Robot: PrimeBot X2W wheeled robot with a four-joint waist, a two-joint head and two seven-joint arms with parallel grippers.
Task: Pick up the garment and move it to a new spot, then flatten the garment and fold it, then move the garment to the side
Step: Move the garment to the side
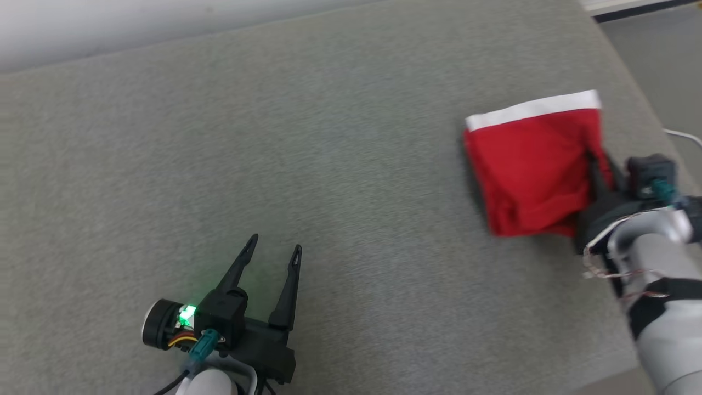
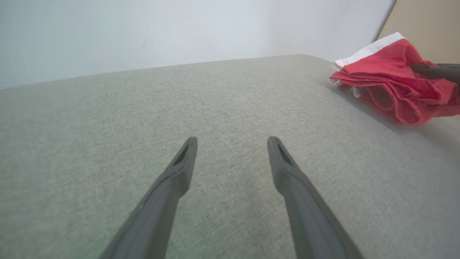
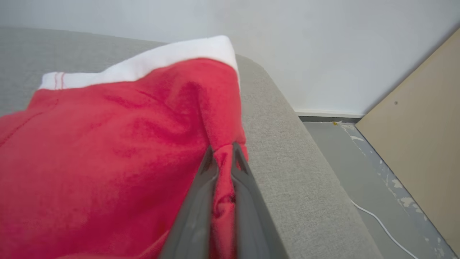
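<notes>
Grey woven upholstery is covering the broad padded surface (image 1: pixel 307 164) that is carrying the work, with a pale wall rising behind it and, off its rounded right-hand edge, a floor (image 3: pixel 345 172) where a white cable (image 3: pixel 381 225) is trailing beside a beige board (image 3: pixel 424 136). The right gripper (image 3: pixel 222 149) is pinching the red garment (image 1: pixel 526 170): its jaws are standing nearly closed, with a ridge of red cloth squeezed between them. From those jaws the garment is spreading away to their left and ahead, its white waistband (image 1: pixel 535 109) lying along the far edge. It is sitting close to the surface's right-hand edge, bunched upward where it is gripped. In the left wrist view the garment is showing several stacked layers, so the folding is probably finished, and the step in hand appears to be the last one, shifting the folded bundle aside. What is likely remaining is to set it down flat and let go. The left gripper (image 1: pixel 275 242) is hanging over bare upholstery with its jaws spread wide and nothing between them, the garment lying well apart from them, ahead and to their right.
</notes>
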